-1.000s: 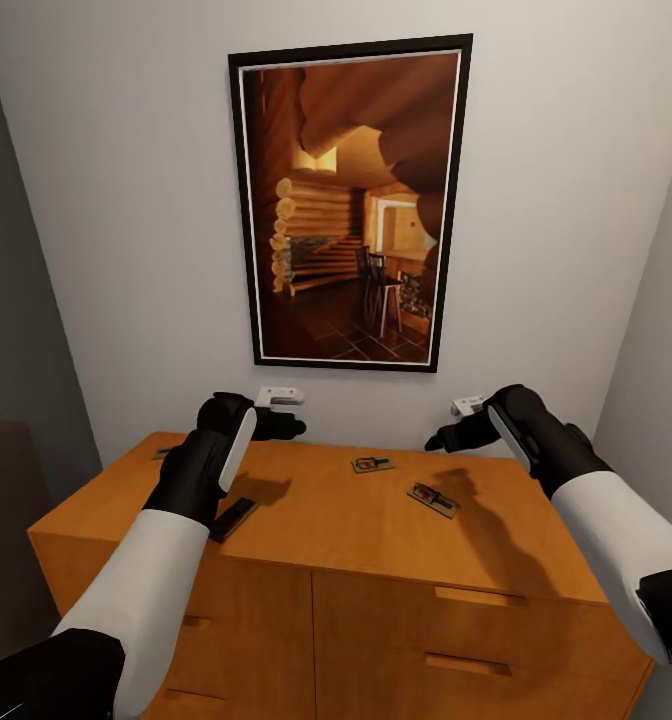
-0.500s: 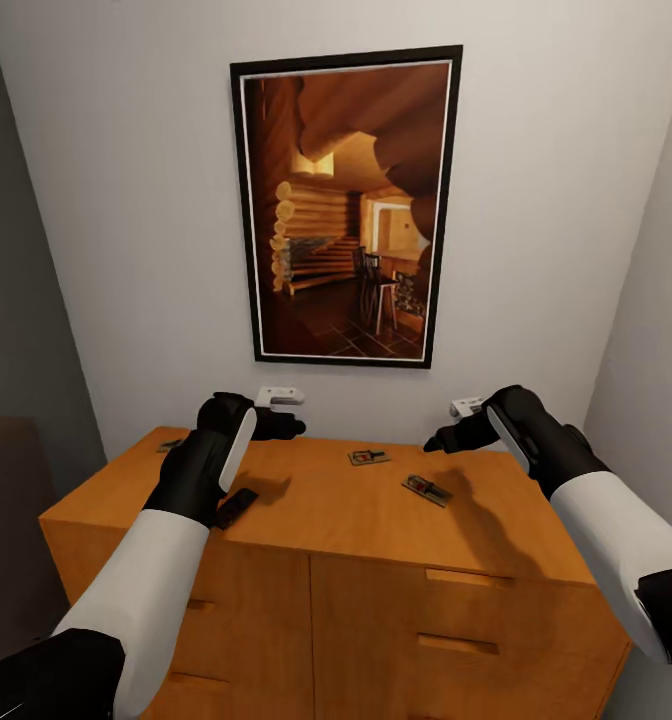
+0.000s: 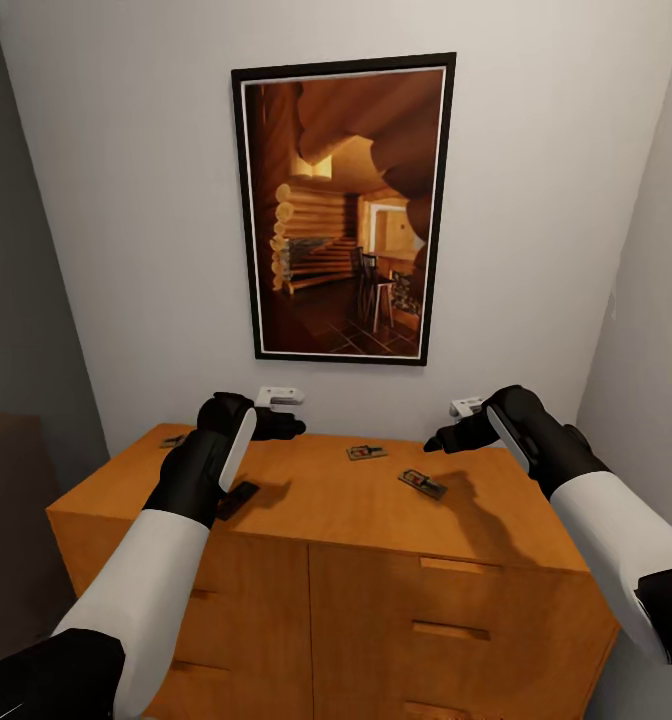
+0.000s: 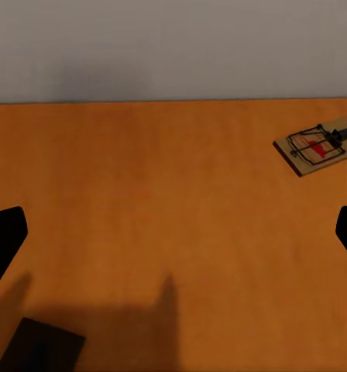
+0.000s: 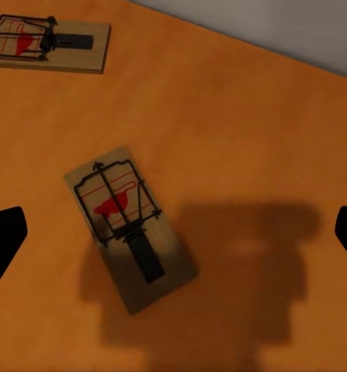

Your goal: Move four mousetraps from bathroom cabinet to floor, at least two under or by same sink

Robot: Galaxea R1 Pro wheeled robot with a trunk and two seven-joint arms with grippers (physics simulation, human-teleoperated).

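Four mousetraps lie flat on the cabinet (image 3: 376,505) top. One (image 3: 423,484) sits on the right half, below and just in front of the right gripper (image 3: 454,432); in the right wrist view this trap (image 5: 129,225) lies between the two fingertips at the frame edges, jaws spread wide, holding nothing. A second trap (image 3: 366,452) lies nearer the wall, about mid-top, between the two arms; it shows in the left wrist view (image 4: 317,146) and the right wrist view (image 5: 48,43). A third, dark one (image 3: 237,497) lies close to the front edge, partly hidden under the left forearm. The fourth (image 3: 173,440) sits at the far-left back corner. Left gripper (image 3: 276,420) hovers over the top near the wall, fingers spread, empty.

Worktop is plain orange-brown wood with drawer fronts below. A framed picture (image 3: 344,205) of a log interior hangs on the white wall behind.
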